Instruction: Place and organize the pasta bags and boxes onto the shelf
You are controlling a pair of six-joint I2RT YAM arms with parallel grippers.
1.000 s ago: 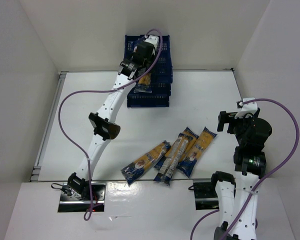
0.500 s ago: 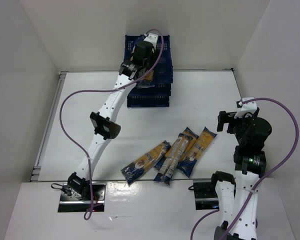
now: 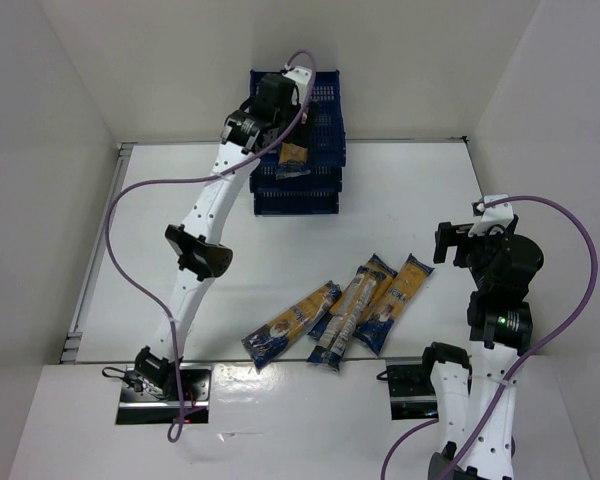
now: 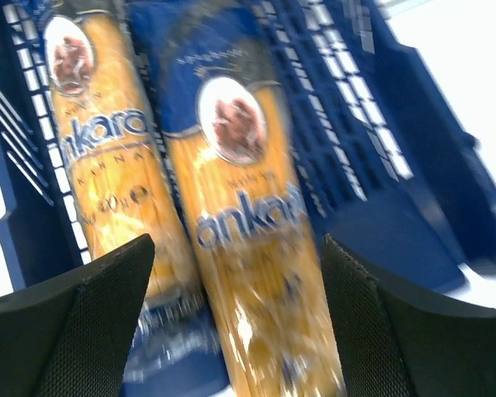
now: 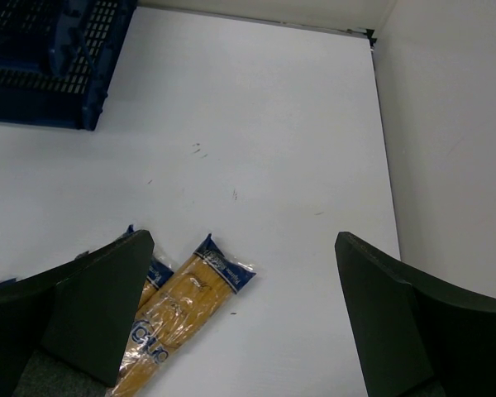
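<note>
Left gripper (image 4: 231,318) spread wide, holding nothing, over shelf (image 3: 325,120) at far side. Two spaghetti packets (image 4: 240,207) lie side by side in it. About four loose packets (image 3: 355,305) left on table (image 3: 180,220), near right. Right gripper (image 5: 241,248) also spread, empty.

in the left wrist view the shelf (image 4: 355,165) and the two packets in it are smeared by blur. the small print on the wall-side packet (image 4: 107,157) and the inner packet (image 4: 248,240) cannot be read. the inner packet runs off the bottom edge.

from above, the left gripper (image 3: 268,110) covers the shelf's upper tiers. only a short piece of packet (image 3: 293,158) shows there; whether one or two, i cannot tell.

in the right wrist view the shelf (image 5: 41,66) is cut by the top and left edges. well away from the shelf, a table packet (image 5: 186,302) runs off the bottom edge. its neighbour (image 5: 153,277) lies mostly behind a finger (image 5: 83,322) of the right gripper (image 5: 244,244).
</note>
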